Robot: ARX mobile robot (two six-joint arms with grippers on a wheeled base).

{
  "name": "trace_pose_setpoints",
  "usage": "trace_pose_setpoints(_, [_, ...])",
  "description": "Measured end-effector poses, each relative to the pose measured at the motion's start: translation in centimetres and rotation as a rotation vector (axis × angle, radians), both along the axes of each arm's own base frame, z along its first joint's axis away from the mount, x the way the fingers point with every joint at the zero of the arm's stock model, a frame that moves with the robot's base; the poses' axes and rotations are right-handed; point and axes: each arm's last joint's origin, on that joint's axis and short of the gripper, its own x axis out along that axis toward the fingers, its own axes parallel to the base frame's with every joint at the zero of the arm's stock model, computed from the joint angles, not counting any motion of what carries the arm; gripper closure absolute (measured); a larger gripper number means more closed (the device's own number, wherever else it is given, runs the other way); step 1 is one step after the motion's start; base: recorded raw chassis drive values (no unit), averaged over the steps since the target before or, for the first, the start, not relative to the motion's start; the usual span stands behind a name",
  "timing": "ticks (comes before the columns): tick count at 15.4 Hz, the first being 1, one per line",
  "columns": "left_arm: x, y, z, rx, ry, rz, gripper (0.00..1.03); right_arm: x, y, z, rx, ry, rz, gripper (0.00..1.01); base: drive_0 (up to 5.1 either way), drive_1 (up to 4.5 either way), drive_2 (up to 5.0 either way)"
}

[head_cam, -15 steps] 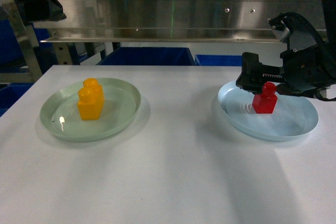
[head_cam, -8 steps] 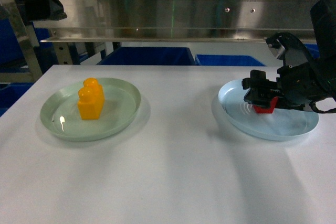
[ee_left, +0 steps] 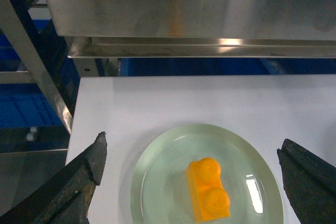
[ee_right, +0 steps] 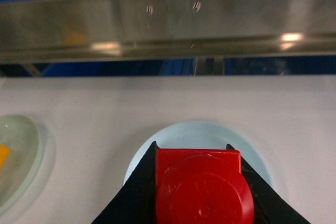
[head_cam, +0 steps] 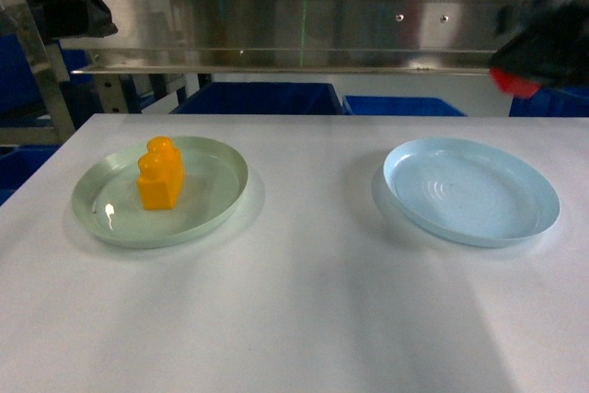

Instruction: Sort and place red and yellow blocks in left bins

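Red block up in our right hand, yellow one on its plate.

Our right hand point(ee_right: 202, 203) pinches the red block point(ee_right: 202, 190) between its fingers, up above the blue plate point(head_cam: 471, 190); in the head view it's a blur at the top right. The yellow block point(head_cam: 160, 175) stands in the green plate point(head_cam: 110, 218) on the bench point(head_cam: 304, 301). Our left hand point(ee_left: 194, 182) hangs spread wide over it, touching nothing. Blue bins point(head_cam: 258, 98) sit behind the bench, under the steel rail point(head_cam: 294, 34).
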Motion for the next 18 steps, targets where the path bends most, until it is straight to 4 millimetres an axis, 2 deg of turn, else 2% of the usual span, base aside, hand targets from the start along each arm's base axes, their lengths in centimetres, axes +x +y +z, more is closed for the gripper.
trace_pose_setpoints(1, [0.0, 0.0, 0.0, 0.000, 0.000, 0.001, 0.05, -2.7, -0.9, 2.5, 0.002, -0.061, -0.028, 0.74, 0.0, 0.00, 0.0])
trace_pose_setpoints(2, [0.0, 0.0, 0.0, 0.000, 0.000, 0.000, 0.05, -5.4, -1.6, 4.0, -0.001, -0.094, -0.056, 0.74, 0.0, 0.00, 0.0])
trace_pose_setpoints(3, [0.0, 0.0, 0.0, 0.000, 0.000, 0.000, 0.05, -8.3, -2.0, 4.9, 0.008, -0.092, -0.070, 0.74, 0.0, 0.00, 0.0])
trace_pose_setpoints(4, [0.0, -0.1, 0.0, 0.000, 0.000, -0.005, 0.05, -12.1, -1.8, 5.6, 0.005, -0.099, -0.067, 0.74, 0.0, 0.00, 0.0])
trace_pose_setpoints(5, [0.0, -0.1, 0.0, 0.000, 0.000, -0.002, 0.05, -13.8, -1.7, 6.0, 0.000, -0.127, -0.060, 0.74, 0.0, 0.00, 0.0])
trace_pose_setpoints(7, [0.0, -0.1, 0.0, 0.000, 0.000, -0.002, 0.05, -13.3, -1.7, 4.7, -0.025, -0.081, -0.058, 0.74, 0.0, 0.00, 0.0])
trace_pose_setpoints(11, [0.0, -0.1, 0.0, 0.000, 0.000, -0.002, 0.05, -13.0, -2.3, 4.7, -0.053, -0.098, -0.087, 0.74, 0.0, 0.00, 0.0])
trace_pose_setpoints(14, [0.0, -0.1, 0.0, 0.000, 0.000, -0.003, 0.05, -12.4, -2.9, 4.0, -0.065, -0.057, -0.111, 0.74, 0.0, 0.00, 0.0])
trace_pose_setpoints(18, [0.0, -0.1, 0.0, 0.004, 0.034, -0.001, 0.05, -12.4, -2.9, 4.0, -0.065, -0.063, -0.109, 0.74, 0.0, 0.00, 0.0])
